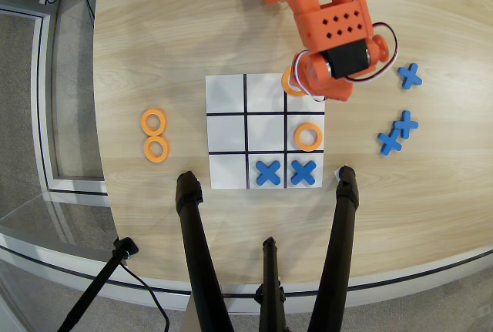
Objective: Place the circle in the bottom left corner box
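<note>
Carrying the circle (289, 82) is what I take my gripper (296, 79) to be doing: only a sliver of orange ring shows from under the arm's wrist, over the board's far right cell as the overhead view has it. I cannot see the jaws themselves, so I cannot tell for sure that they are clenched on it; the wrist housing covers them.

I judge the ring as light, stiff and flat, with smooth faces that could slip. The sensible hold is across one side of the band, one finger through the hole and one outside, and I would release it low so it does not bounce or roll off its cell.

The bottom left corner box (228, 171) in this view is the near left cell of the board (226, 94), bare and white, diagonally opposite where the arm hangs. Beside it along the board's near edge lie two blue crosses (268, 172), and another orange ring (309, 137) sits in the right cell of the middle row. I would cross high enough to clear those.

Two spare rings (154, 122) lie close together near the table's (139, 31) left edge, and three more blue pieces (405, 124) near its right edge. Black tripod legs (196, 247) rise over the near edge.
</note>
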Controlling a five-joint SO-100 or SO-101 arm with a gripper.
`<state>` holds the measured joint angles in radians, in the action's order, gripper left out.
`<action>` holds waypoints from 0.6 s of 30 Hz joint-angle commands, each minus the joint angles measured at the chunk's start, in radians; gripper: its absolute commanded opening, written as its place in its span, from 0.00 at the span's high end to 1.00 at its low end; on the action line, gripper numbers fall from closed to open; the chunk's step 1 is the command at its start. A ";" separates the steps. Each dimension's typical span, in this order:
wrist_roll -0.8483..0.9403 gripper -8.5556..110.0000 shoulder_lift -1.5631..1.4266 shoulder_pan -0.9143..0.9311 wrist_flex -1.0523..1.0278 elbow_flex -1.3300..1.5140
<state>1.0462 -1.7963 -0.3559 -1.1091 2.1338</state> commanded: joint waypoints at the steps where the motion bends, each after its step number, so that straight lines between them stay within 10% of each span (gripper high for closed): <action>1: 0.000 0.93 0.038 0.000 0.041 0.003; 18: -0.055 0.93 0.201 -0.028 0.201 -0.026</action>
<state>0.9971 -1.6137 -0.3866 -0.9250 2.1368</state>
